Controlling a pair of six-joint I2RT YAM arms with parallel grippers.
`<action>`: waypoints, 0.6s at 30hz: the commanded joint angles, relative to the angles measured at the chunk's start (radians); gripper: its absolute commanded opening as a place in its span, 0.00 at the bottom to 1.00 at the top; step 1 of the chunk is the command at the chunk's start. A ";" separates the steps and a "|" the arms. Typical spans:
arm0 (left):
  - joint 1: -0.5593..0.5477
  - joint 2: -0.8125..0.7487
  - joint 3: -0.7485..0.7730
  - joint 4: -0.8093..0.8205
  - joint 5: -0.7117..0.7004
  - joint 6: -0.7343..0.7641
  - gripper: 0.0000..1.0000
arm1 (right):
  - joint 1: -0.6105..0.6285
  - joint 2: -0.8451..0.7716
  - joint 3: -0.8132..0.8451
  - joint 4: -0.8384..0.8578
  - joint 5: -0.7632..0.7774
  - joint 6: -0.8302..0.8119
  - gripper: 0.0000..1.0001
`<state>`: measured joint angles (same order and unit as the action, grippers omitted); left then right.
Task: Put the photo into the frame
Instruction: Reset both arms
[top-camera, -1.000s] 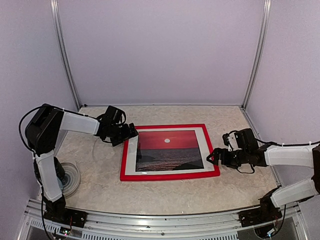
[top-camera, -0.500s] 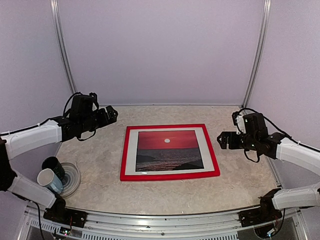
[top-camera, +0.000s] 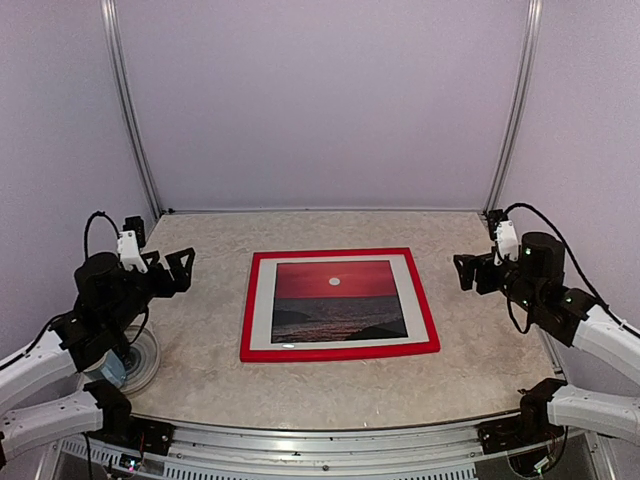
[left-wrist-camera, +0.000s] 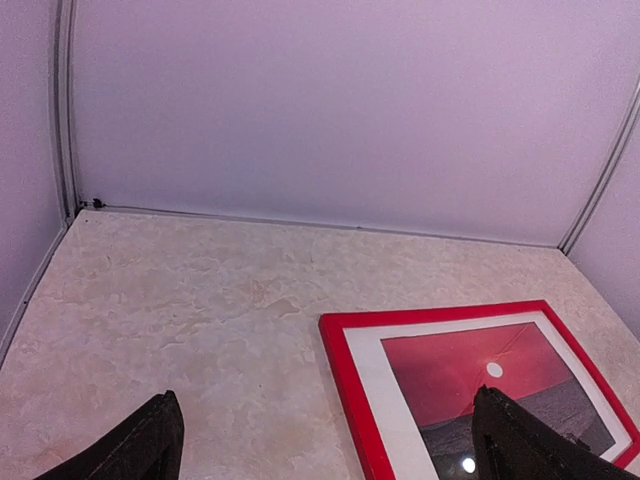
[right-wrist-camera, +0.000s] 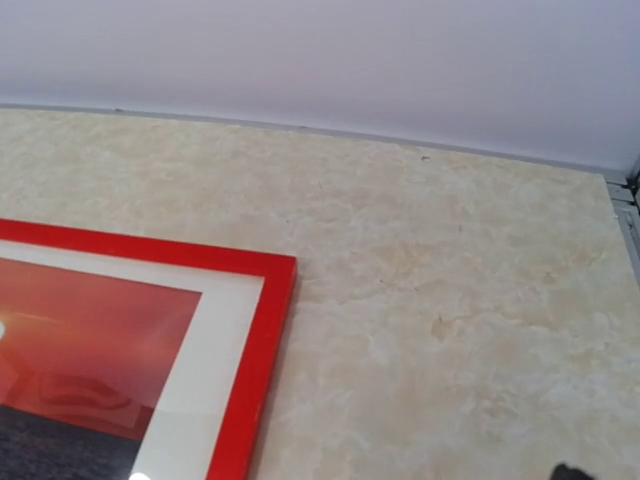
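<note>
Red frame (top-camera: 330, 252) unmoved, left tool (top-camera: 183, 270), right tool (top-camera: 462, 272) retreated

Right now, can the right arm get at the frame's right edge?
Probably yes. The right hand hangs open, raised beside the frame, and only bare table lies between them. The frame lies flat with the photo in it, so gripping that thin edge may be awkward.

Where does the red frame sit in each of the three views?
Top external: frame lies flat, centre of picture.
Left wrist: frame at lower right, cut by the bottom edge.
Right wrist: frame at lower left, only its far right corner.
Shared landmark: the back-wall seam, beyond the frame in all three.
</note>
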<state>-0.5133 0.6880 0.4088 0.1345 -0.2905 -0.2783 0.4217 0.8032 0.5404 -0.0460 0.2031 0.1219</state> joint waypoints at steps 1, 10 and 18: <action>0.047 -0.112 -0.062 0.011 -0.023 0.046 0.99 | -0.045 -0.015 -0.034 0.043 -0.026 -0.002 0.99; 0.434 -0.318 -0.154 -0.023 0.257 -0.040 0.99 | -0.452 -0.050 -0.144 0.114 -0.521 0.054 0.99; 0.417 -0.306 -0.138 -0.047 0.282 0.003 0.99 | -0.486 -0.119 -0.177 0.130 -0.520 0.014 0.99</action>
<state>-0.0971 0.3759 0.2584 0.1123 -0.0620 -0.2970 -0.0566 0.7315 0.3481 0.0551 -0.2817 0.1608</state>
